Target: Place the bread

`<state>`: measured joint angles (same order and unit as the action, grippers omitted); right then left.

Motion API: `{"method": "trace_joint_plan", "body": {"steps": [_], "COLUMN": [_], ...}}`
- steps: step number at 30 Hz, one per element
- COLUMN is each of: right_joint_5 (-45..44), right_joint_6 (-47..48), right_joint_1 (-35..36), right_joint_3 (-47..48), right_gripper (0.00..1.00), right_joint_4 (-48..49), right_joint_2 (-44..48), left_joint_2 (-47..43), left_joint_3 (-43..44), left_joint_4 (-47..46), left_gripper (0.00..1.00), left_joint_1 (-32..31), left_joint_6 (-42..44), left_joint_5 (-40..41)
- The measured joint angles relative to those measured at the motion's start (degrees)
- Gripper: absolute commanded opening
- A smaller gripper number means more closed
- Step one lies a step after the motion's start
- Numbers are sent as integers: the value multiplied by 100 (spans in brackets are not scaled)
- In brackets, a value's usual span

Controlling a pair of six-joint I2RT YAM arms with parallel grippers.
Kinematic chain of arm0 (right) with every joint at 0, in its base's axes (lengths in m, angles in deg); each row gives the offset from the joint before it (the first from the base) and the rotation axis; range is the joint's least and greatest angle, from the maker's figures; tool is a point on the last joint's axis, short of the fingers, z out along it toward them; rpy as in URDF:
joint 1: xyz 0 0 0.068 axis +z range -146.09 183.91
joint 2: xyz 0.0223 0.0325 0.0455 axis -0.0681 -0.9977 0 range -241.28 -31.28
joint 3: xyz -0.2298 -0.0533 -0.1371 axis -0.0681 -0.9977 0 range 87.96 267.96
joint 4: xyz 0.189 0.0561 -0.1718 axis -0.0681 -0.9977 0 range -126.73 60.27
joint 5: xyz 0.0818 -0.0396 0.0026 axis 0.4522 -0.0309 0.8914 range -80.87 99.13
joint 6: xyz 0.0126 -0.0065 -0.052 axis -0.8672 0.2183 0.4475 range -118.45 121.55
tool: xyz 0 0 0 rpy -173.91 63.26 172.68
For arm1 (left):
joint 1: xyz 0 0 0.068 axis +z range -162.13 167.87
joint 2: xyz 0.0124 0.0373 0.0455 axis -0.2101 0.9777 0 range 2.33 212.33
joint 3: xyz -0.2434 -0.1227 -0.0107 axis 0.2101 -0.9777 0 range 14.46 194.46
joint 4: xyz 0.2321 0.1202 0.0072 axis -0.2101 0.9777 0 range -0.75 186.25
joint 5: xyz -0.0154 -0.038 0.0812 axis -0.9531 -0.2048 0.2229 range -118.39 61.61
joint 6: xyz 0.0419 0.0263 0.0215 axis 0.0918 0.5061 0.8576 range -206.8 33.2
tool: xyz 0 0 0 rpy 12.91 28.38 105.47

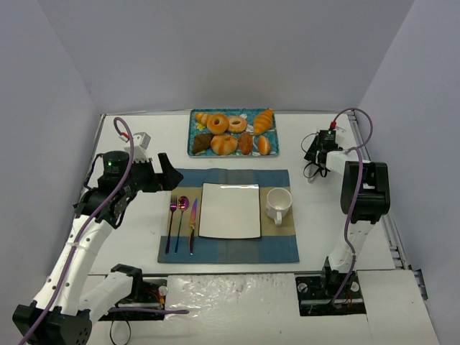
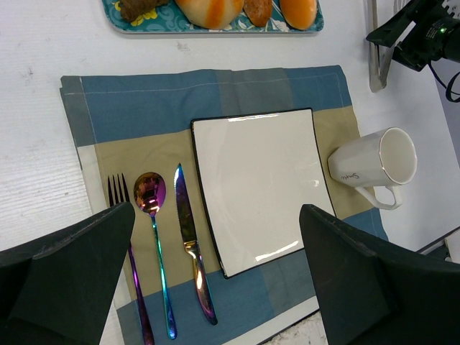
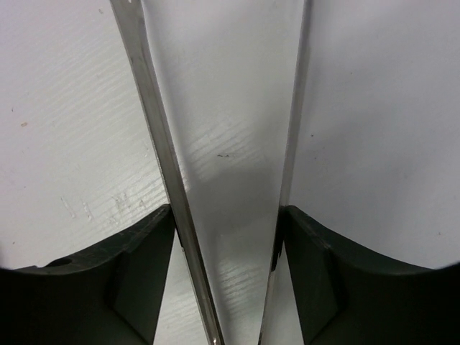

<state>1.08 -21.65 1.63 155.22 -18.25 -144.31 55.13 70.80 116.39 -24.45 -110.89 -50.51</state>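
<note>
Several breads (image 1: 224, 144) lie on a teal patterned tray (image 1: 194, 115) at the back of the table: ring doughnuts, a croissant (image 1: 264, 120) and rolls. The tray's front edge (image 2: 215, 30) shows at the top of the left wrist view. A white square plate (image 1: 230, 210) sits bare on the placemat. My left gripper (image 1: 167, 172) hovers open over the placemat's left side, nothing between its fingers (image 2: 86, 251). At the right, my right gripper (image 3: 226, 237) points down at the table, with each finger against one arm of steel tongs (image 3: 154, 129).
A blue and tan placemat (image 1: 226, 248) carries a fork (image 1: 171, 223), spoon (image 1: 181, 215) and knife (image 1: 192, 226) left of the plate, and a white mug (image 1: 278, 204) to its right. The small white piece at the back left is part of my left arm. Grey walls enclose the table.
</note>
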Motion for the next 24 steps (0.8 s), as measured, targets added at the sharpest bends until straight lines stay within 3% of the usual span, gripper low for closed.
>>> {"method": "trace_joint_plan", "body": {"steps": [4,14,24], "right_joint_5": [94,49,-364], "right_joint_6": [-79,-91,75], "right_joint_1": [19,267,726], "right_joint_3": [-54,-119,204], "right_gripper": [44,43,43], "right_joint_4": [-20,-770,-1548], "right_joint_2": [57,466,1533], "left_joint_2": [0,0,0], "left_joint_3": [0,0,0], "left_joint_4": [-2,-2,-2], "left_gripper": [97,97,97], "left_joint_1": [0,0,0], "left_joint_6": [0,0,0], "left_joint_5": [-13,-15,-15]}}
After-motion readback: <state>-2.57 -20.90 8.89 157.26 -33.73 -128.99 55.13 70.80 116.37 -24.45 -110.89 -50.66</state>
